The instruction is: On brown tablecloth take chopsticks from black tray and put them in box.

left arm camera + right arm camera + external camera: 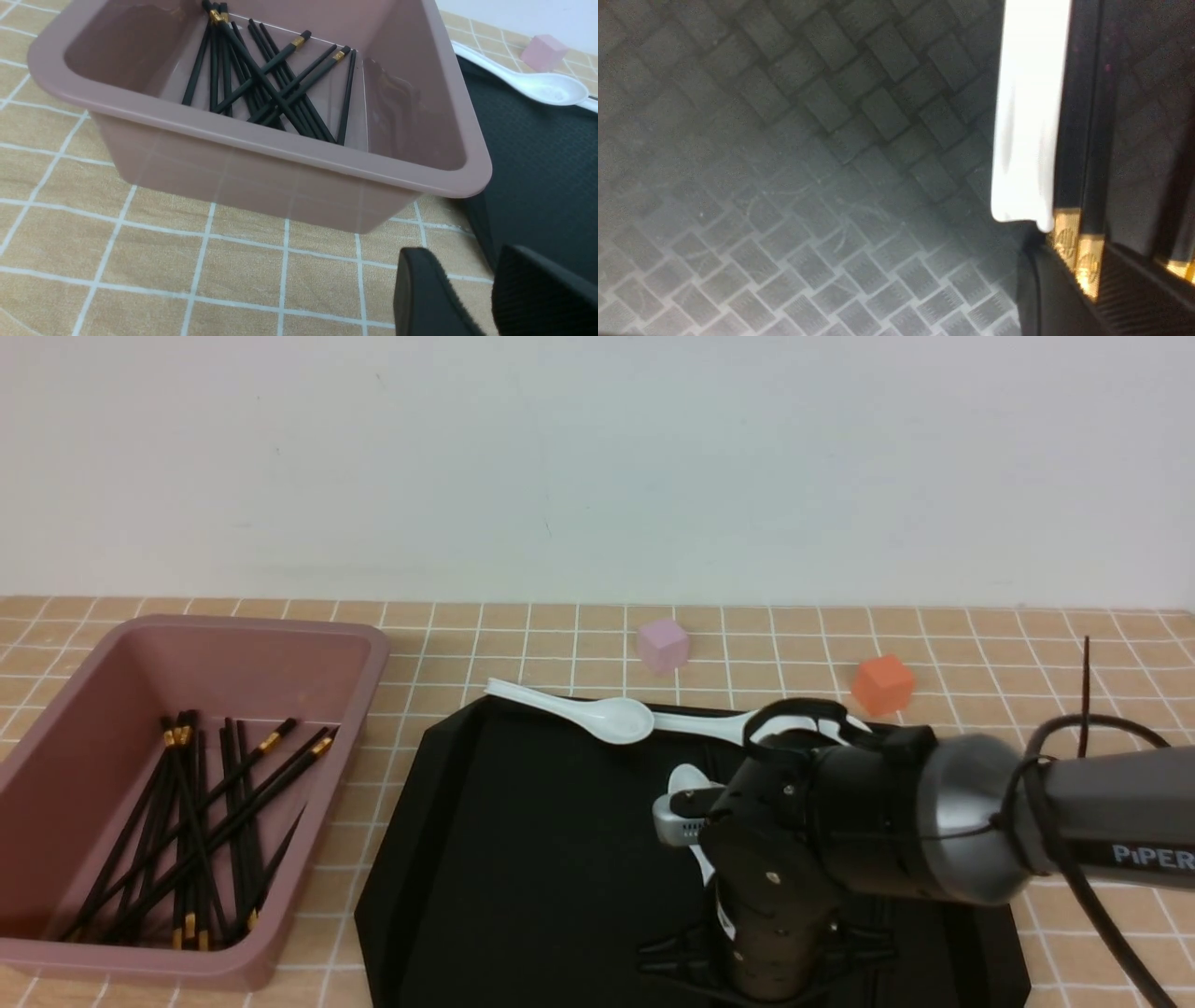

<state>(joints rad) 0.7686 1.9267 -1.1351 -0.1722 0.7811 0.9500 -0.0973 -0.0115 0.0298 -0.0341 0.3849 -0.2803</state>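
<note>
White spoons (611, 719), a pink cube (663, 645), an orange cube (882, 683)

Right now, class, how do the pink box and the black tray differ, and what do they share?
The box is deep; the tray is flat with a low rim. The box is dusty pink; the tray is matte black. The box holds black chopsticks; white spoons lie on the tray. Both rest on the checked tablecloth.

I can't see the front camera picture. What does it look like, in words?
The robot's right arm reaches down onto a black tray on a brown checked tablecloth. Left of it, a pink box holds many black chopsticks; white spoons and two small cubes lie farther back.
</note>
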